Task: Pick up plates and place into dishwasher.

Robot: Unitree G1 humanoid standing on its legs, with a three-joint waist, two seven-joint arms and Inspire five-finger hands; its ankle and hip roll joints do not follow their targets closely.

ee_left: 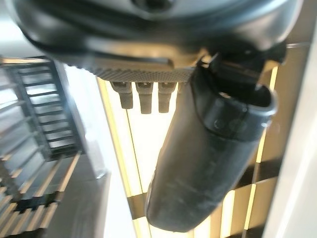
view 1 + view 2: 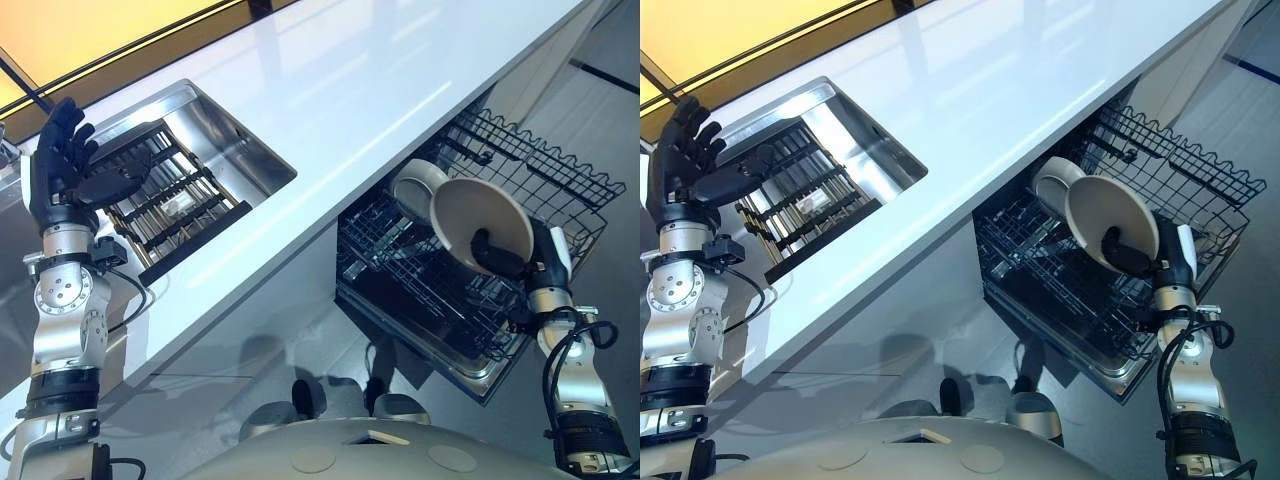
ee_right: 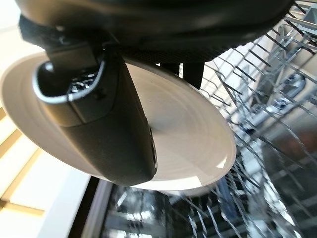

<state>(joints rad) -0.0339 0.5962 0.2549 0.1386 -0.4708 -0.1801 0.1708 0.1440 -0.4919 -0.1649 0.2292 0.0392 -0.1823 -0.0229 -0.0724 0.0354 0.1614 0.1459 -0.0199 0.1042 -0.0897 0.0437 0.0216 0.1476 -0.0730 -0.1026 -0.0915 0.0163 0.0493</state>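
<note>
A beige plate (image 2: 480, 222) hangs tilted above the open dishwasher's black wire rack (image 2: 420, 280), with my right hand (image 2: 505, 258) shut on its lower edge, thumb (image 3: 106, 124) across its face. A second pale plate (image 2: 415, 185) stands in the rack just behind it. My left hand (image 2: 65, 165) is raised over the sink's left end, open with fingers spread and holding nothing.
A steel sink (image 2: 235, 150) set in the white counter (image 2: 370, 90) holds a black slatted drying rack (image 2: 165, 205). The dishwasher's upper wire basket (image 2: 540, 165) sticks out at the right. The dishwasher door (image 2: 470, 355) hangs open below the rack.
</note>
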